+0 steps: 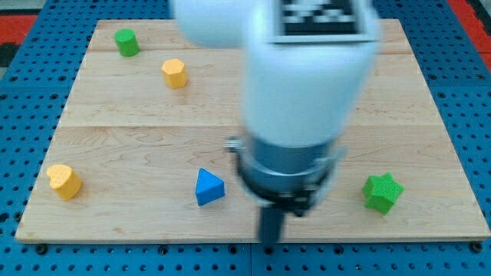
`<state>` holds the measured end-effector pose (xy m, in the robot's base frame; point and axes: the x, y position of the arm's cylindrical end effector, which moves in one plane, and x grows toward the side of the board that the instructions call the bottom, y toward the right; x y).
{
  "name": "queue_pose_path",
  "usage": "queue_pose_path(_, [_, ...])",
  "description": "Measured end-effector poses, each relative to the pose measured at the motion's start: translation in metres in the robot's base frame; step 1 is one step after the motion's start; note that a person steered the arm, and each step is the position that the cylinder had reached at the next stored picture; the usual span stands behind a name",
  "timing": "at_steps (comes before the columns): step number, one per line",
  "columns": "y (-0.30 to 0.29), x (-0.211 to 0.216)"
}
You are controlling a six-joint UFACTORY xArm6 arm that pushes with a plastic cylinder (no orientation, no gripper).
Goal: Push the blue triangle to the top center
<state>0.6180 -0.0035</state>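
The blue triangle (pixel 209 187) lies on the wooden board (pixel 138 115) near the view's bottom, a little left of centre. My tip (pixel 269 244) is at the board's bottom edge, to the right of and slightly below the blue triangle, apart from it. The arm's white body and dark collar (pixel 288 172) hide the board's centre and top centre.
A green cylinder (pixel 126 42) stands at the top left. A yellow pentagon-like block (pixel 175 73) is right of it. A yellow heart-like block (pixel 64 181) lies at the bottom left. A green star (pixel 383 192) lies at the bottom right.
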Motion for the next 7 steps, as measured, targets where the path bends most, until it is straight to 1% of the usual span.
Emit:
queue_pose_path(1, [-0.068, -0.049])
queue_pose_path(2, [-0.097, -0.067])
queue_pose_path(3, [-0.073, -0.098])
queue_pose_path(4, [-0.001, -0.099])
queue_pose_path(5, [0.007, -0.154])
queue_pose_path(6, [-0.02, -0.227])
queue_pose_path(7, [0.02, -0.173])
